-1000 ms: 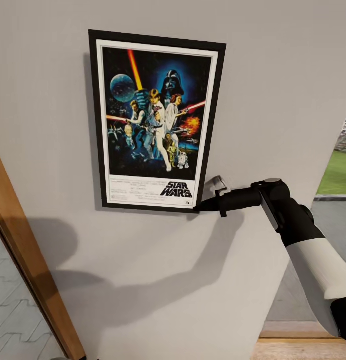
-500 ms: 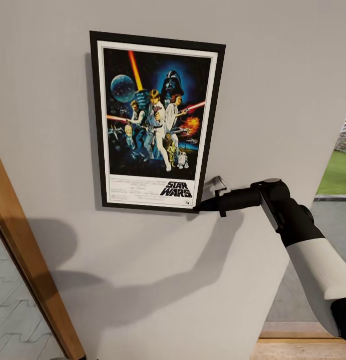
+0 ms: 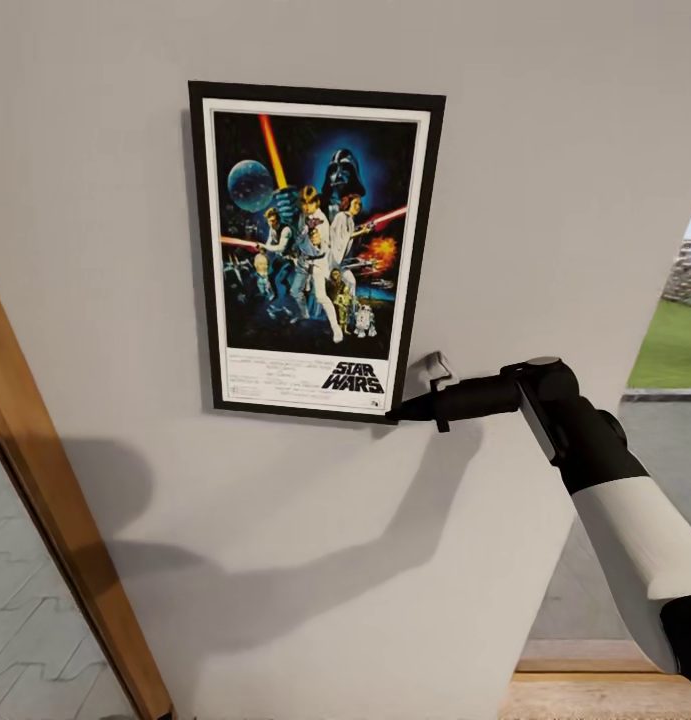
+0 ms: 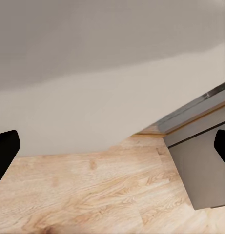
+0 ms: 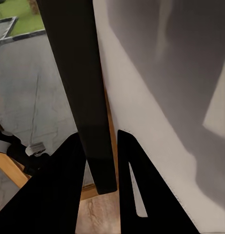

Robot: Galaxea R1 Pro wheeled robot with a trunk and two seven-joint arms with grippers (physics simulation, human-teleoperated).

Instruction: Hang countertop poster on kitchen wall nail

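Note:
The framed Star Wars poster (image 3: pixel 315 250) stands upright, flat against the pale-grey wall (image 3: pixel 545 150). My right gripper (image 3: pixel 400 408) is shut on its bottom right corner, reaching in from the right. In the right wrist view the poster's black frame edge (image 5: pixel 73 63) runs between the two fingers of that gripper (image 5: pixel 99 135). My left gripper (image 4: pixel 112 146) is open with nothing between its fingers (image 4: pixel 5 151), low over a wooden floor (image 4: pixel 92 195). No nail can be made out on the wall, and the countertop is out of view.
A wooden door frame (image 3: pixel 55 500) slants along the left. An opening on the right looks out on grass (image 3: pixel 675 345) and paving. A grey panel with a dark edge (image 4: pixel 200 165) stands on the floor beside the wall.
The poster's top edge has dropped a little and its left edge has shifted right. My right gripper keeps its hold at the same spot. The view has shifted slightly.

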